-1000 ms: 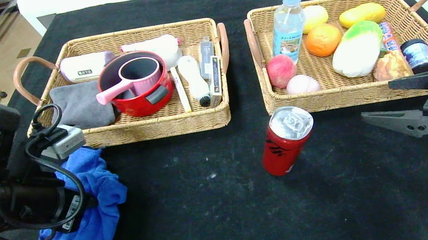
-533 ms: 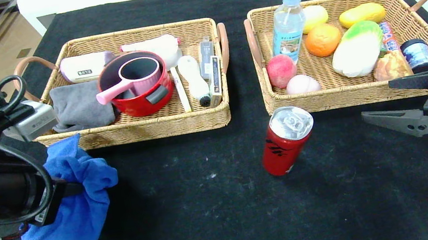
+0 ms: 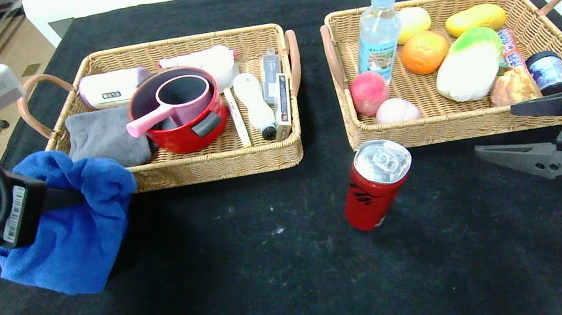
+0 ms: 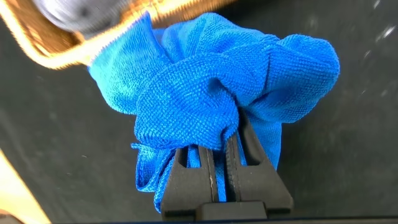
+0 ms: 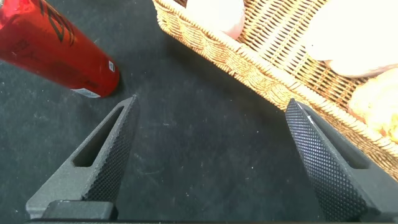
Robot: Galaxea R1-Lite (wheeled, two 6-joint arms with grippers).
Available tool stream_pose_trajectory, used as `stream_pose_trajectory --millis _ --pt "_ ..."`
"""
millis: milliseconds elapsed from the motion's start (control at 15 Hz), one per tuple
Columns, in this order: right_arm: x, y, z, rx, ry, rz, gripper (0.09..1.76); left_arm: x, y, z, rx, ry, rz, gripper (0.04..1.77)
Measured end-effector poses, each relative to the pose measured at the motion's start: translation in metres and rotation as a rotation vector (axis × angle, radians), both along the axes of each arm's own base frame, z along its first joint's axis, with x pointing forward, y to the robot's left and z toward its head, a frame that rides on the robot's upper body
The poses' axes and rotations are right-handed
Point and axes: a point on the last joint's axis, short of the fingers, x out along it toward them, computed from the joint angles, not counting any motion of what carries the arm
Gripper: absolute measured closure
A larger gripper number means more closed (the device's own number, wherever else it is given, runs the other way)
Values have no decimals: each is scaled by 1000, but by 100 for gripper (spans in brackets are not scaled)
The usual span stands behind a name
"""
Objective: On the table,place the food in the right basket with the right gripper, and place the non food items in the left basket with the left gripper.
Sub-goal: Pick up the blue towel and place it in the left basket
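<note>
Black cloth table (image 3: 280, 293): left hand (image 3: 67, 197) clamps blue towel (image 3: 73, 235); right hand (image 3: 503, 136) spread apart.

Bunched blue cloth (image 3: 71, 224), upright red can (image 3: 375, 185)

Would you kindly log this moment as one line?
left gripper: shut on blue cloth, beside left basket | right gripper: open, idle | red can: on table
</note>
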Motion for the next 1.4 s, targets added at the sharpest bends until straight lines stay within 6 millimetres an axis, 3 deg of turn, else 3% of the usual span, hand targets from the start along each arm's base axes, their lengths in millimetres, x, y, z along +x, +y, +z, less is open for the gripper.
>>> stream_pose_trajectory --millis 667,1067,1400 --pt "0 -1 0 0 -1 -5 14 -2 -13 61 8 -207 -79 162" --pt "1 -1 0 0 0 -6 14 16 -29 74 -35 -347 -121 162" --pt "1 -1 0 0 1 -7 14 48 -53 67 -89 -403 -164 162"
